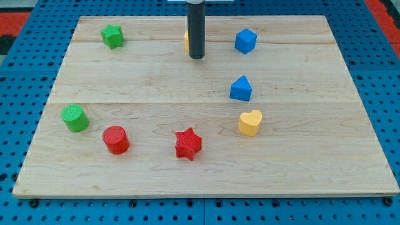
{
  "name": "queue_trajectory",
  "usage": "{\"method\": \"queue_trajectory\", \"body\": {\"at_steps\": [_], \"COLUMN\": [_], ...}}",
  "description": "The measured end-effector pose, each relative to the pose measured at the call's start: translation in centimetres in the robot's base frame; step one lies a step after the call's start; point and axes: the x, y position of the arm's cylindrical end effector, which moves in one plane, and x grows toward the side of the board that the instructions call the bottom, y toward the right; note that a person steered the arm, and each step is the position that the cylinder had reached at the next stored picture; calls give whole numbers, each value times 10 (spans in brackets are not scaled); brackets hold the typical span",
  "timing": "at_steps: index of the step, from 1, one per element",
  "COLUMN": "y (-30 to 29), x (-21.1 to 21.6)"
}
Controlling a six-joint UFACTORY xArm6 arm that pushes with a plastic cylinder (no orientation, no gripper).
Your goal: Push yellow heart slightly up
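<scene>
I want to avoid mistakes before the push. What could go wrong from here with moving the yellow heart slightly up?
1. My tip is near the view's top, far from the yellow heart; travelling down it may clip the blue block.
2. That blue block sits just above the heart, so a long push could drive the heart into it.
3. A partly hidden yellow block is right behind the rod; moving off could nudge it.

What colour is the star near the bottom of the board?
Red star, plain in the camera view.
</scene>
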Motion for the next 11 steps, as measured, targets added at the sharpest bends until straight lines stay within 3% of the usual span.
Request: {"method": "queue_trajectory", "body": {"at_steps": [9, 11], "y": [25, -24], "x": [0, -26]}}
